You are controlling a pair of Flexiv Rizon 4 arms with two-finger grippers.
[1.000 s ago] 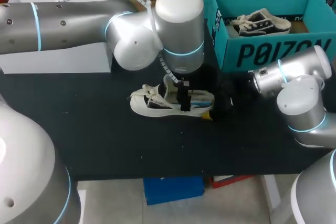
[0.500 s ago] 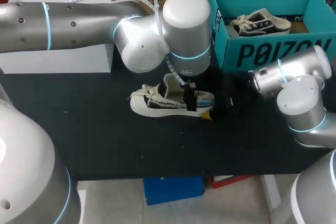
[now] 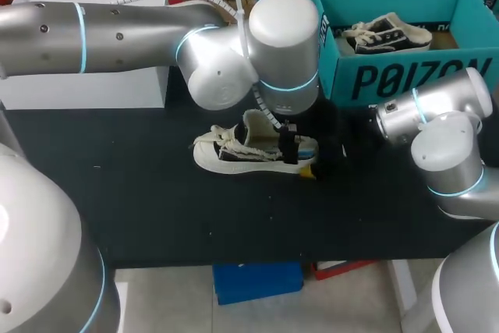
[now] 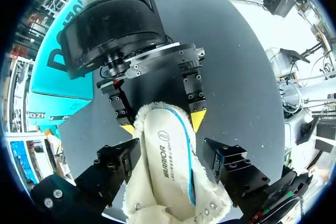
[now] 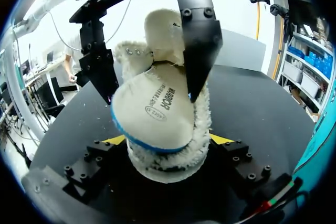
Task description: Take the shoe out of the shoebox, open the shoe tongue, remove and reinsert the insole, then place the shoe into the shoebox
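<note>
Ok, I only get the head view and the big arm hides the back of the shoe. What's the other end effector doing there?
Observer: The left wrist view shows the right end effector with one yellow tip on each side of the shoe, both against its heel.
Operator: Is the insole inside?
Observer: The insole is in the opening, white with a blue edge. In the right wrist view its heel end seems to ride above the rim.
Operator: What's the shoe like inside?
Observer: It has a fluffy lining all round the rim.
</note>
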